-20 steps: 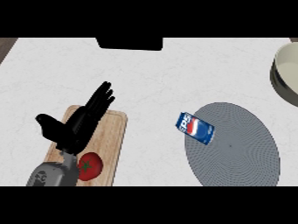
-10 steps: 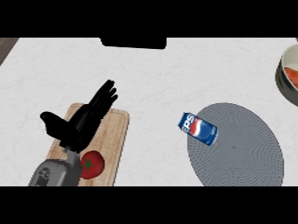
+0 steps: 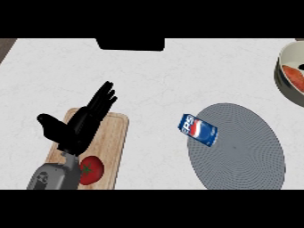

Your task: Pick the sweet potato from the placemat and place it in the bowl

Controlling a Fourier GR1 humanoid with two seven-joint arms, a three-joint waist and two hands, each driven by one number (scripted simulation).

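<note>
Inside the bowl [image 3: 287, 92], sweet potato [image 3: 294, 76]; left hand [image 3: 82, 125] straight-fingered and empty over cutting board [image 3: 112, 133]

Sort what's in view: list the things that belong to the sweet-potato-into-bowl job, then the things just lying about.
Job:
- orange sweet potato, lying in the bowl
- cream round bowl
- grey round woven placemat

Lying about:
- blue soda can, on the placemat's left edge
- red tomato, on the board
- wooden cutting board
- left robot hand, open over the board
</note>
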